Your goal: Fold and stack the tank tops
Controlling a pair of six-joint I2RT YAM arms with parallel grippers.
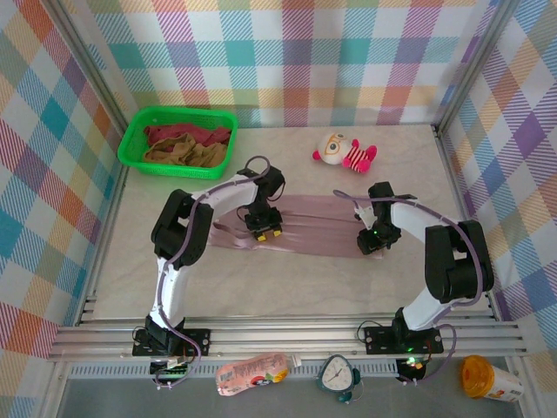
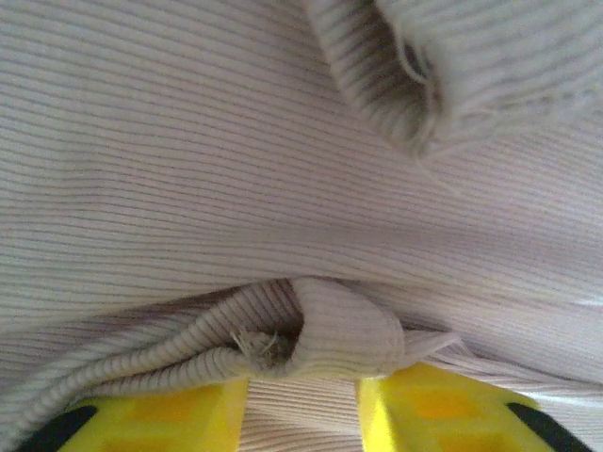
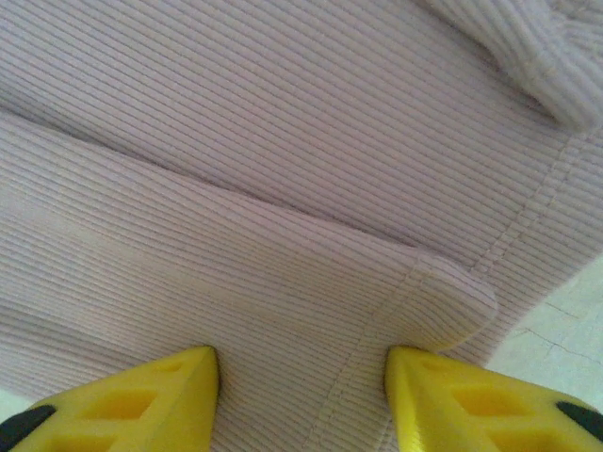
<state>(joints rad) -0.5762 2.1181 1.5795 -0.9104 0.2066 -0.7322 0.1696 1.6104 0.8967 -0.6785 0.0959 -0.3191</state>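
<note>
**Mauve top flat mid-table, both grippers on it**

The mauve tank top lay mid-table, bare table around it. Left gripper straddled a bunched strap; right gripper straddled a folded hem, grip uncertain. The green basket held the maroon top and tan top.

3 tank tops, 1 basket, 1 plush toy, 2 arms.

Both arms bend over the mauve-pink tank top.

Lab test cell: plaid fabric walls, aluminium-framed table.
</note>
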